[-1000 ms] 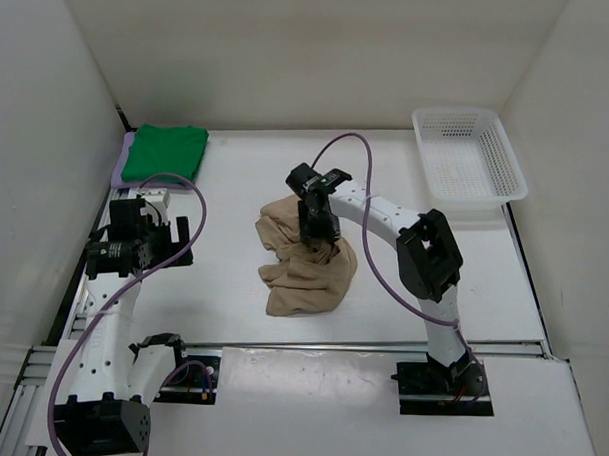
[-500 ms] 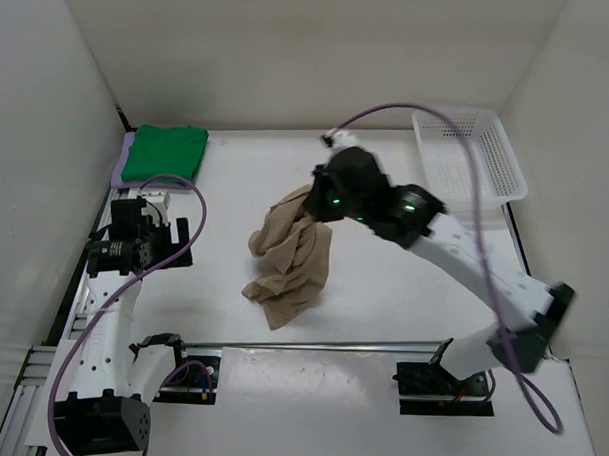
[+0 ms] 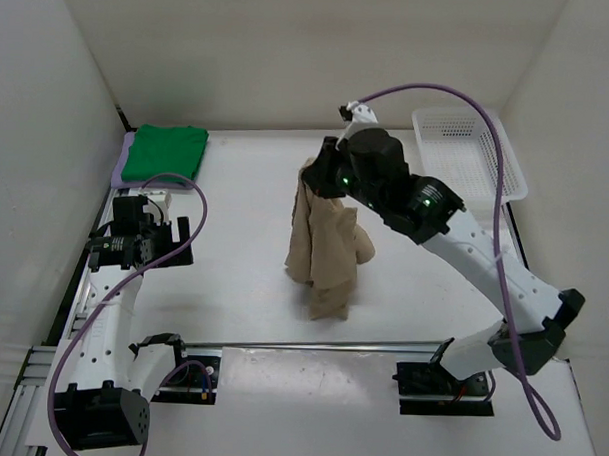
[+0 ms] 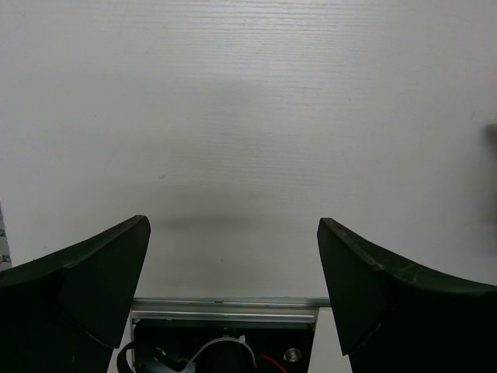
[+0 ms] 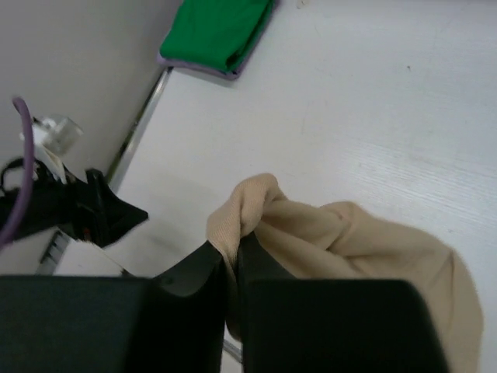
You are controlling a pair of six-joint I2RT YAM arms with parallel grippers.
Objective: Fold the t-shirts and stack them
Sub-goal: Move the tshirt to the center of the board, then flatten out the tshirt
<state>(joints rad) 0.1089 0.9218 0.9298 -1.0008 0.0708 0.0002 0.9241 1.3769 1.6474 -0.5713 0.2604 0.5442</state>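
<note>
While our right gripper pinches just a bunched edge of the tan shirt, which hangs over the counter's middle, that thin hold may slip; our left gripper hangs open near the left edge.

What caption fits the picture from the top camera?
Right gripper holds a tan t-shirt dangling over the table; a folded green t-shirt lies far left.

A tan t-shirt, green t-shirt, lilac t-shirt, white basket, white table.
</note>
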